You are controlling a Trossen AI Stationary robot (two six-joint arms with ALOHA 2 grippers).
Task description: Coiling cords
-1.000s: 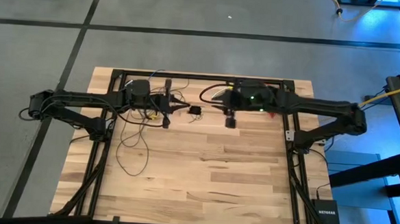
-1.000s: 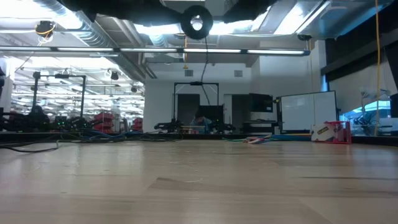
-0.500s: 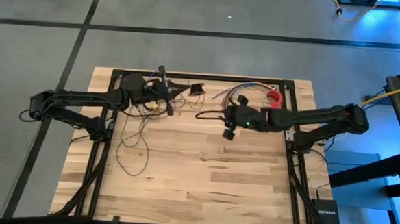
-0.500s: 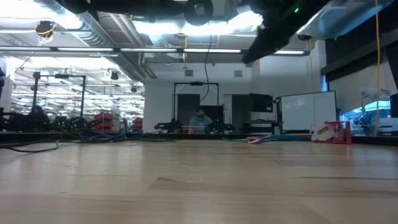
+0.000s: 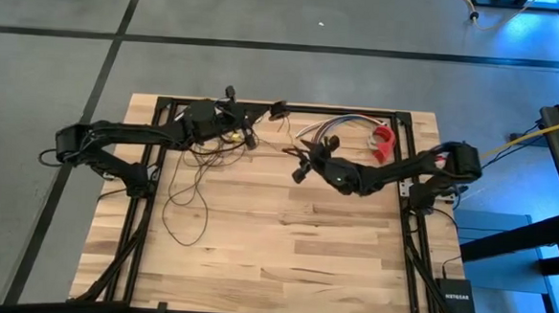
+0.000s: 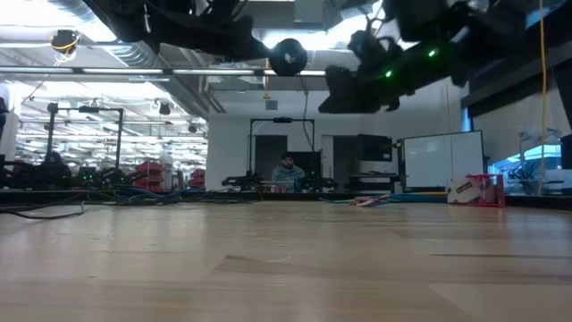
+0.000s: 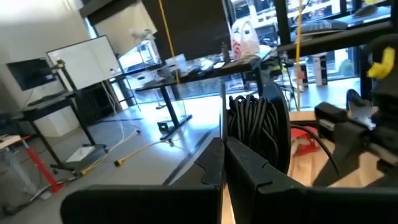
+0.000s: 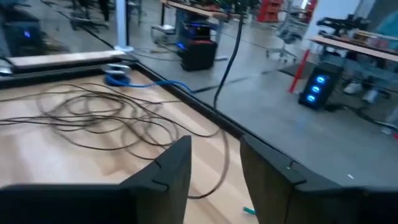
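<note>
The left gripper [image 5: 245,136] was up by the table's [image 5: 350,266] far edge, fingers pressed together high above the cords [image 5: 190,185], which sprawled in loose loops over the left half, puck [image 5: 279,108] at the far rim. The right gripper [image 5: 300,169] hovered mid-table, fingers [image 8: 166,163] spread, nothing between them. Whole near half was bare wood.

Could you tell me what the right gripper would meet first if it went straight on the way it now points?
Probably the cords: the right gripper, open with nothing between its jaws, faces their loose loops on the table. Depth is unclear, so it might pass above them.
</note>
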